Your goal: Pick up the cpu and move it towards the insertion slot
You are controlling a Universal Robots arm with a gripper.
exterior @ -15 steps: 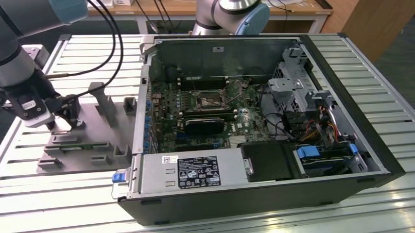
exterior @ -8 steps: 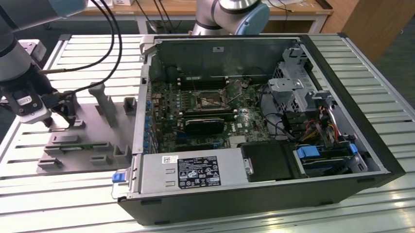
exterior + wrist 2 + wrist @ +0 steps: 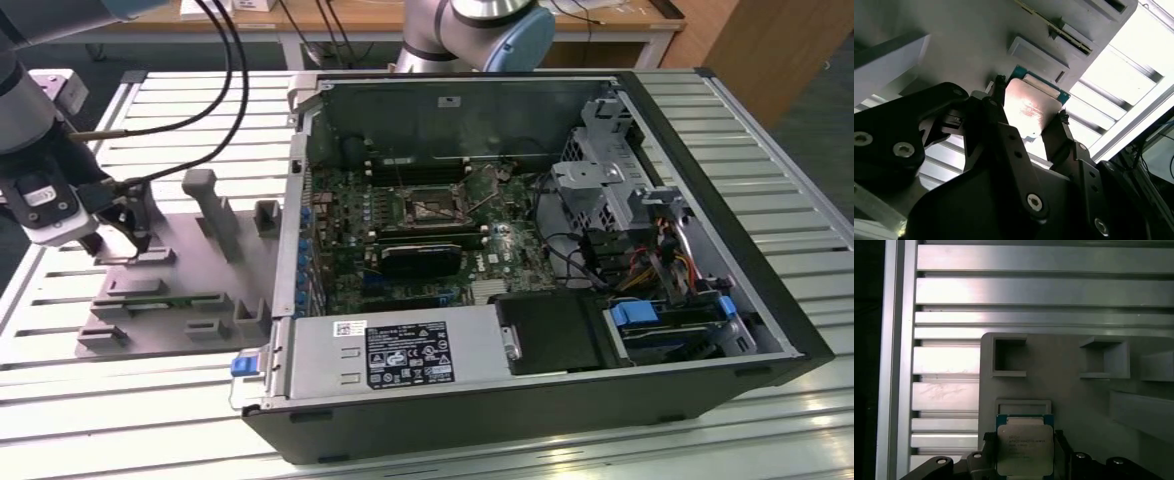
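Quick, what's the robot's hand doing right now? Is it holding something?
Gripper: fingers closed on the cpu, one on each side, over the grey fixture plate.

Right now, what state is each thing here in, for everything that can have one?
gripper: shut on the cpu, at two opposite edges.
cpu: gripped, metal top showing, over the grey fixture plate; whether it is lifted clear cannot be told.
insertion slot: empty, dark centre exposed.
computer case: lying on its side, side panel off, inside exposed.
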